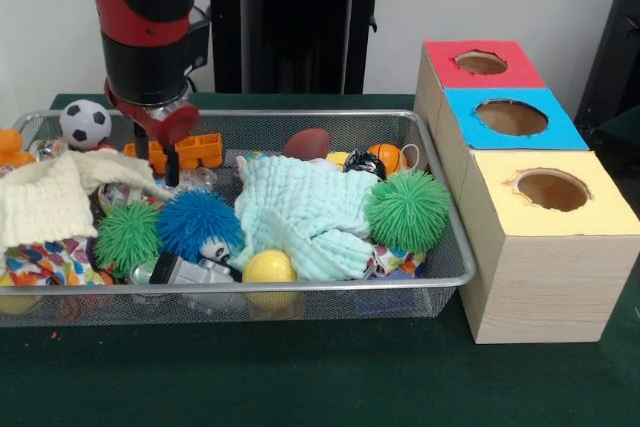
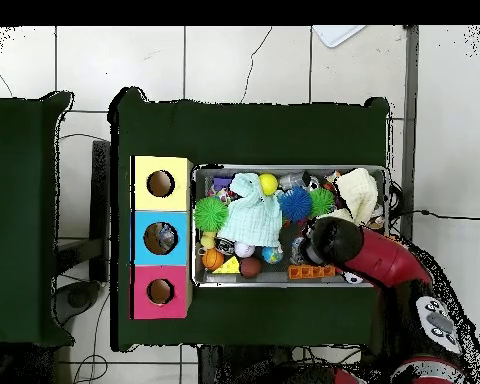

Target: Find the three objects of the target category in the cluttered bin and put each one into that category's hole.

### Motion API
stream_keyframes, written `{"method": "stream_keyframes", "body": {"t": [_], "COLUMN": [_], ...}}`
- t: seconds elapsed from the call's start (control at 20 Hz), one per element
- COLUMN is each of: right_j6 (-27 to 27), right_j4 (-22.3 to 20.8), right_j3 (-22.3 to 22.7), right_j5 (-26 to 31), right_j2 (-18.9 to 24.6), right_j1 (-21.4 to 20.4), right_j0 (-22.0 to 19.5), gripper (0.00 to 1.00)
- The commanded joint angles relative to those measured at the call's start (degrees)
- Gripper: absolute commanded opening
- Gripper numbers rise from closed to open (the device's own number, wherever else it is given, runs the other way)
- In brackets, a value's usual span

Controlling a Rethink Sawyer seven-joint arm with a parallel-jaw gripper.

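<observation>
The fingers (image 1: 164,164) hang parted and empty, tips down among the toys by the orange block (image 1: 197,150), probably probing for a target; the bin (image 1: 300,116) sits on the green bench (image 1: 300,367) beside the boxes (image 1: 535,237).

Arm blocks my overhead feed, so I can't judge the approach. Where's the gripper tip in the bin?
Observer: The front view shows the gripper lowered inside the cluttered bin, right beside an orange plastic toy.
Operator: What's nearest on its other side?
Observer: A cream knitted cloth. One strip of it runs just in front of the gripper.
Operator: Anything in the corner the arm hides?
Observer: A soccer ball sits at the far rim, apart from the gripper.
</observation>
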Motion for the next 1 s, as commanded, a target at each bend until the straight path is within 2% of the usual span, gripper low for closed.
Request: {"method": "stream_keyframes", "body": {"t": [0.05, 0.25, 0.55, 0.65, 0.85, 1.0], "right_j6": [-0.9, 0.7, 2.2, 1.8, 0.4, -0.3], "right_j4": [-2.5, -2.3, -1.0, -1.3, -3.3, -4.1], "right_j3": [1.0, 1.3, 3.4, 2.7, -1.7, -2.8], "right_j5": [-1.4, -2.1, 0.0, -1.0, -2.9, -2.8], "right_j2": [6.6, 6.7, 6.9, 7.3, 6.1, 5.4], "right_j1": [3.0, 3.6, 1.7, 3.0, 8.1, 9.5], "right_j0": [-0.1, 0.5, 1.8, 1.5, 1.0, 0.6], "gripper": [1.00, 1.00, 1.00, 1.00, 1.00, 1.00]}}
